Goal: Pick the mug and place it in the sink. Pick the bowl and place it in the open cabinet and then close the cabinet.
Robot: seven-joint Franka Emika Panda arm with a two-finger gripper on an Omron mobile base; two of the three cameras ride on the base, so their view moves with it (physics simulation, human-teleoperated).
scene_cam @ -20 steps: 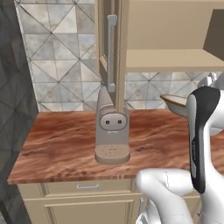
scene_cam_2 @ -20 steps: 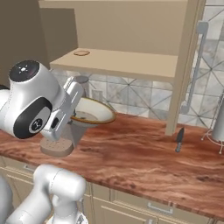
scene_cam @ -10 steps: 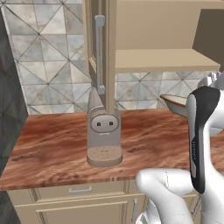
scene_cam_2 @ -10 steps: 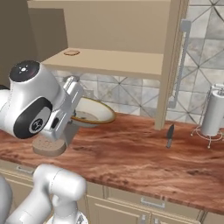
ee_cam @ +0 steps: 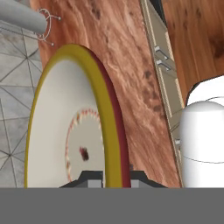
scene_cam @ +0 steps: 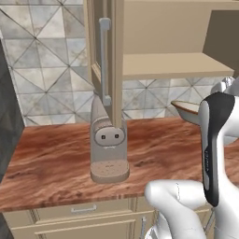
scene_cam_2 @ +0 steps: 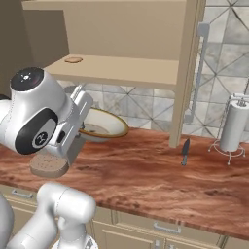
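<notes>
Up close, the gripper [ee_cam: 111,177] pinches the rim of the bowl [scene_cam_2: 99,126] – wide, shallow, off-white inside, yellow-edged – above the counter [scene_cam_2: 146,170], below the open cabinet [scene_cam_2: 121,68], whose shelf holds one small round thing [scene_cam_2: 73,60]

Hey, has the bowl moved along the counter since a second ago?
Yes. Held in the hand, the bowl has travelled right with the driving base; in the right base view it is now nearer the small dark knife.

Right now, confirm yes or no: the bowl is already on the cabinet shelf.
No. In the right base view the bowl is held above the counter, below the cabinet shelf.
</notes>
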